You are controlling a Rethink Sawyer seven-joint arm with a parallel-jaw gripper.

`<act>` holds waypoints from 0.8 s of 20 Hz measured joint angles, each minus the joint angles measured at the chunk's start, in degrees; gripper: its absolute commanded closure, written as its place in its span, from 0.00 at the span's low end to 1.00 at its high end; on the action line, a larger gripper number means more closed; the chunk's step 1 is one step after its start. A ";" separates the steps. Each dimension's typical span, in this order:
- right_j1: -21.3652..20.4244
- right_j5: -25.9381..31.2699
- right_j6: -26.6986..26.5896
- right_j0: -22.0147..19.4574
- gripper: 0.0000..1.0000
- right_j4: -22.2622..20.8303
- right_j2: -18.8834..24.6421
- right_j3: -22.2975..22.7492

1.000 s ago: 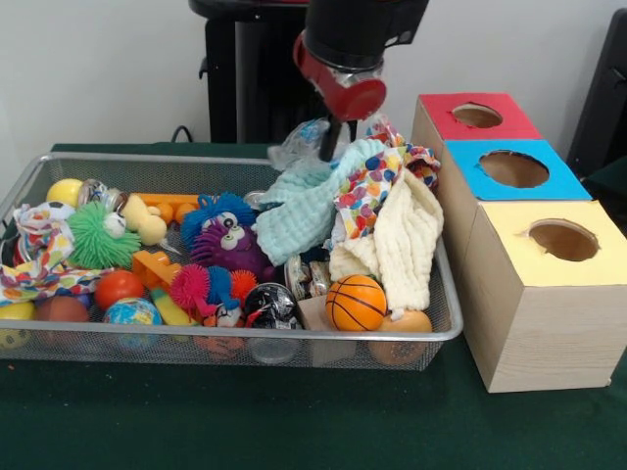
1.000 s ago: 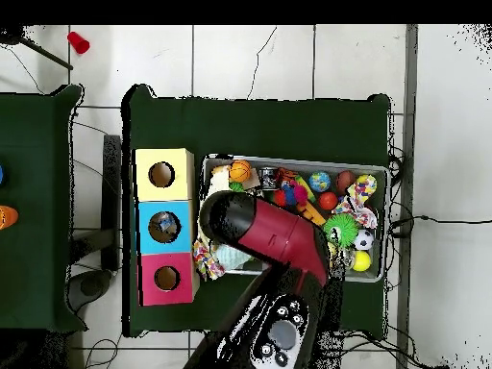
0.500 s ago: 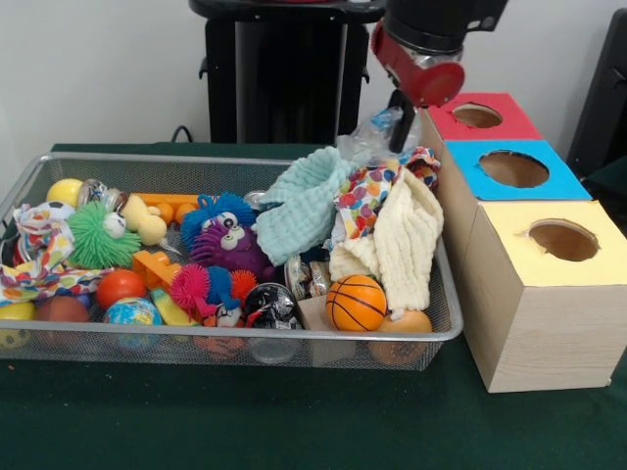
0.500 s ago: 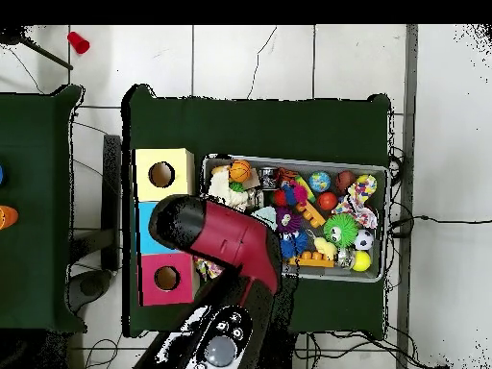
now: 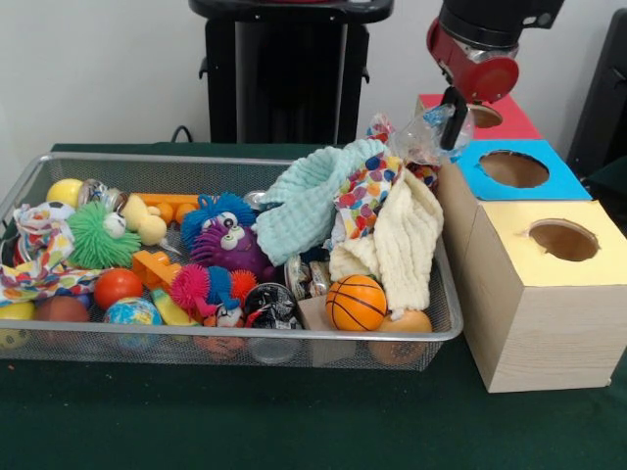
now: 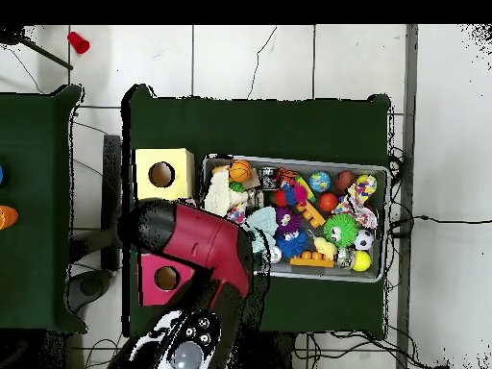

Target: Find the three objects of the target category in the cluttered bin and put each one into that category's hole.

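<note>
- Gripper [image 5: 453, 106] hangs just off the left, near corner of the red-topped box [image 5: 509, 119], between the bin [image 5: 446, 323] and the hole [image 5: 482, 116]. The jaws are closed on a clear crinkly plastic bag.
- The bag hangs below and to the left of the jaws, held by one edge as far as the front view shows. Most of its body sticks out sideways over the bin's right far corner.
- It is not over the hole: the hole is just right of the jaws, near but clear of the bag.
- Risk 1: a thin off-centre pinch on a soft wall. A quick sideways move could swing or twist the bag out, and it would fall on the cloths [image 5: 377, 220] or down between bin and box.
- Risk 2: the offset. If you centre the jaws on the hole, the bag sits left of it and may catch the rim or land on the blue top. Centre the bag instead.
- Risk 3: the yellow-topped box sits right next to the blue one on the near side. Overshoot toward the camera and it goes in the wrong hole.
- In the overhead view the arm [image 6: 197, 245] covers the bag and the blue box, so you can't check alignment there. Use the front view.
- I can't pick out any other bags in the bin. The cloths and toys may hide them.
</note>
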 measured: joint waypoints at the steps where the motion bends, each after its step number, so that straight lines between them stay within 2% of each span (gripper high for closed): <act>1: 0.02 0.12 0.32 0.24 1.00 0.09 0.00 0.01; 7: 0.43 2.23 3.65 2.83 1.00 1.48 -0.15 -0.24; 16: 3.29 5.12 9.39 6.38 1.00 3.52 -0.84 -2.85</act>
